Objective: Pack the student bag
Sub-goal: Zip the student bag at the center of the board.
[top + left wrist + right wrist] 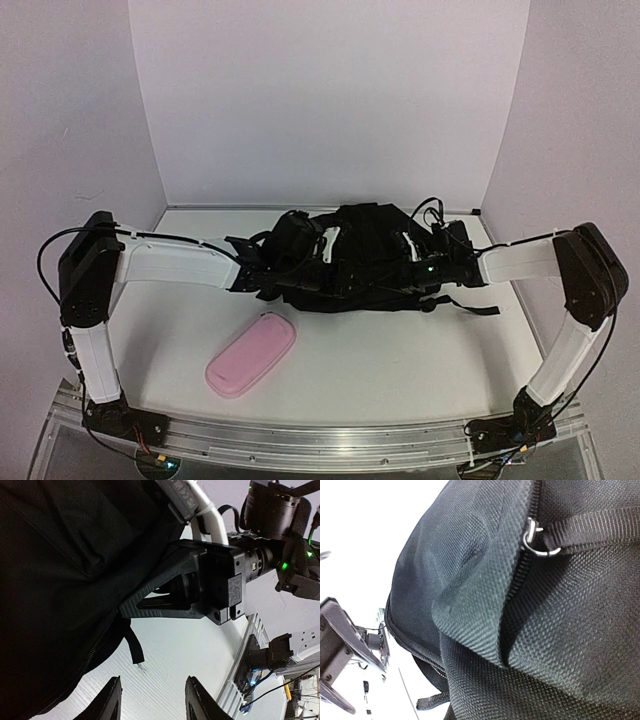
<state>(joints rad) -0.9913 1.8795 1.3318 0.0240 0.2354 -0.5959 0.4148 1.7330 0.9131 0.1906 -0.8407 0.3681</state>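
Here, the left arm (170, 265) reaches in from the left edge across the white tabletop (400, 360). In front of its forearm and claw, a pink zip pencil case (250, 357) lies flat and slantwise, well apart from everything else.

The left claw (155, 680) hangs at the front of the student bag (365, 250). In the left wrist view its two fingers (114, 700) stand apart with only bare tabletop between them; it has hold of nothing.

The student bag sits at the far middle of the tabletop, between the two arms, as a crumpled black heap. In the left wrist view its fabric fills the left half of the picture, and a short black strap end (134, 647) dangles from its lower edge over the tabletop. The right wrist view is pressed close to the cloth. It shows a zip (517, 585) running down a fold, a metal ring (537, 542) at its top and a webbing strap (590, 527) threaded through the ring.

The right claw (131, 609) comes in from the right, and its jaws are closed to a point. That point lies against the bag's lower edge, beside the zip line. Whether a pinch of fabric is caught between the jaws cannot be told. Behind it the right arm (520, 262) runs back to the right edge of the tabletop.
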